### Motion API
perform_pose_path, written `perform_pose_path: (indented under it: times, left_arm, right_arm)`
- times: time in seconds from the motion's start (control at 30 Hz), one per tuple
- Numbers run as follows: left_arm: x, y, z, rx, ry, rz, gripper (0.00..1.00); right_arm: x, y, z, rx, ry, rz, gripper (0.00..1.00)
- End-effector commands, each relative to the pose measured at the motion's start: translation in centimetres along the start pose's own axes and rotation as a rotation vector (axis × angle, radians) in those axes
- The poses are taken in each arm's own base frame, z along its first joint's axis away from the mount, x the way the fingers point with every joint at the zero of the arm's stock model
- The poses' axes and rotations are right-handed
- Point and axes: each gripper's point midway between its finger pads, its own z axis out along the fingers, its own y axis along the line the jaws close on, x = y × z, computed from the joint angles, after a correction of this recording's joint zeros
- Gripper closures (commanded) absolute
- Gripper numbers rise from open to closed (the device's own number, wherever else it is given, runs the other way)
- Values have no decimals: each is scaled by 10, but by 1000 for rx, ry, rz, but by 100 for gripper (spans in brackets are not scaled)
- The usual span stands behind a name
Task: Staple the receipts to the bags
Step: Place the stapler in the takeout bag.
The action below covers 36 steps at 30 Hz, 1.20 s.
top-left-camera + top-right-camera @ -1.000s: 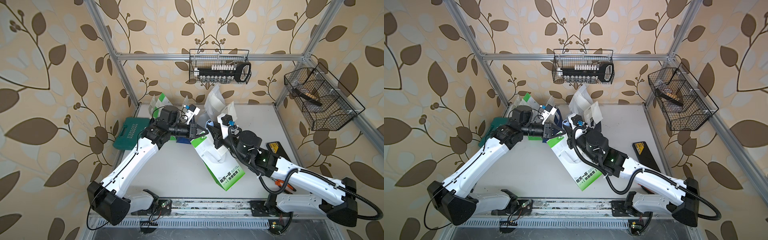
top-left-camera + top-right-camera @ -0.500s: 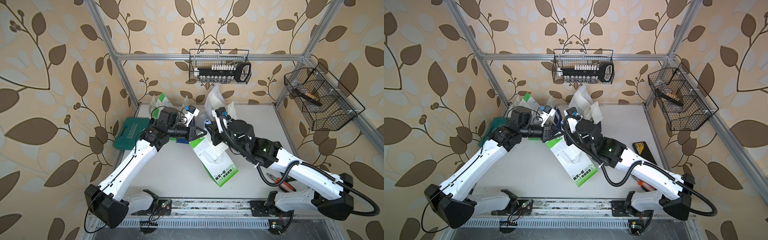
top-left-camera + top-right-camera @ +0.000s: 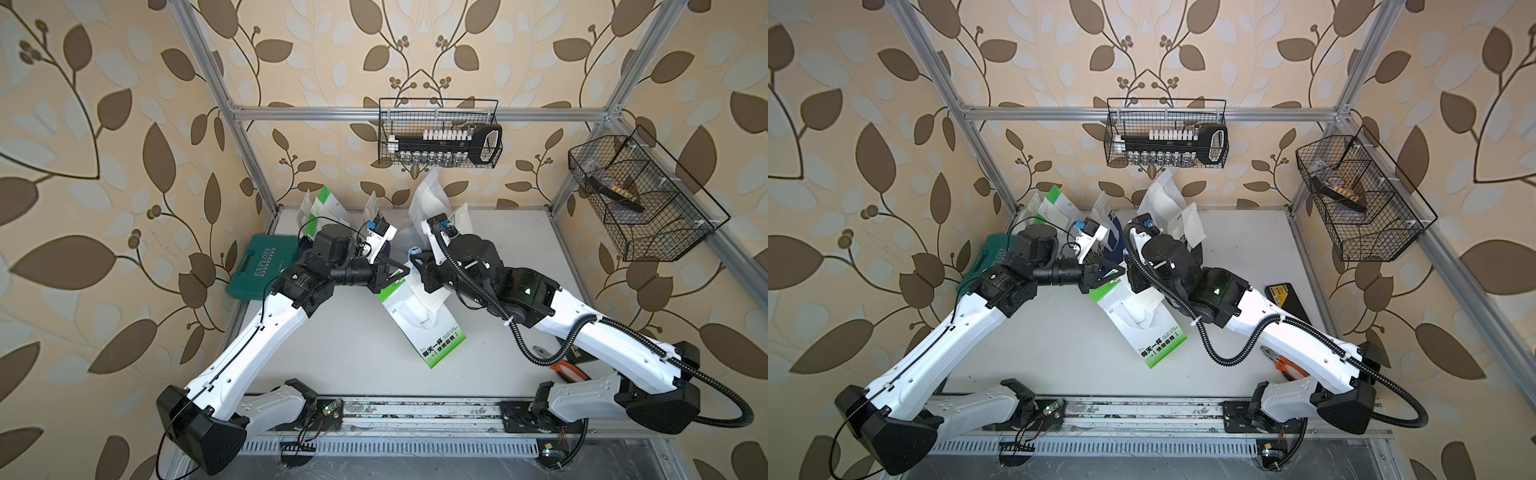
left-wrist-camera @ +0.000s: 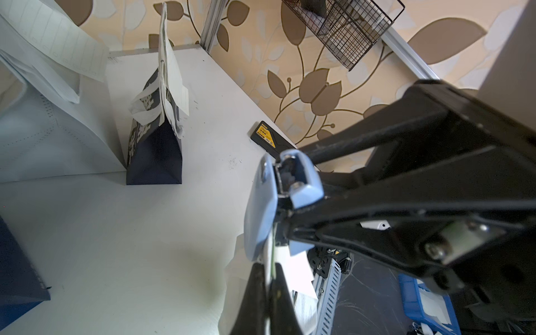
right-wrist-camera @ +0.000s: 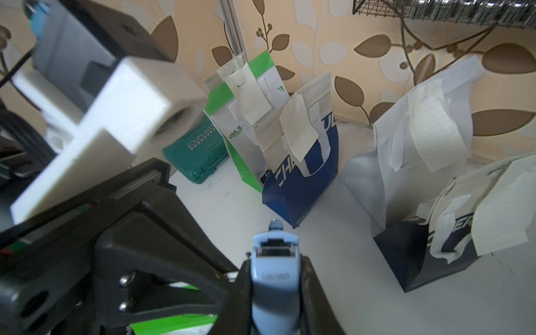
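Leaf-patterned wallpaper closes in a white table (image 3: 353, 357), and from where I stand both arms meet over its middle. One green-and-white bag (image 3: 436, 340) hangs in the air there, with its printed bottom down and its top edge up. A pale receipt (image 3: 432, 297) rests on its upper part.

The left gripper (image 3: 401, 271) is pinched tight on the bag's top edge. The left wrist view shows a thin green-white edge between its two black fingers (image 4: 255, 293), though I can't say whether the receipt sits in that pinch too. The right gripper (image 5: 275, 261) is clamped narrowly around a light-blue stapler (image 5: 274, 301), which sits just beside the left fingertips at the bag's top edge.

Along the back wall four more bags stand upright: a green-trimmed bag (image 5: 220, 94), a blue bag (image 5: 307, 179), a white bag (image 5: 385, 174) and a navy bag (image 5: 420, 261). Each has a pale slip (image 5: 432, 127) hanging from its top. A teal tool case (image 3: 262, 266) lies at the table's left edge, and orange-handled pliers (image 3: 1291, 369) lie near the right arm's base.
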Motion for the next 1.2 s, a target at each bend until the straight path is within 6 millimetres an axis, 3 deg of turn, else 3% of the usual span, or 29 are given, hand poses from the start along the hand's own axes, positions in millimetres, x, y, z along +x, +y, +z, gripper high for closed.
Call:
perform_pose_path:
  times: [0.0,0.47,0.73,1.03,1.17]
  left_arm:
    - [-27,-17,-12,21,-123,141,100]
    - [-32,-35,-24,89,-222,216,100]
    - [-32,-50,-31,154,-275,256,100]
    - [-29,-57,-32,205,-274,265,100]
    - [-28,-60,-33,226,-273,275,100]
  right_arm:
    - [14,2,-1,-11,76,25,100]
    - [9,20,-15,-75,37,58,100]
    - [4,35,-27,-136,23,58,79]
    - [-4,41,-41,-184,-17,53,60]
    - [-12,37,-53,-181,-54,37,47]
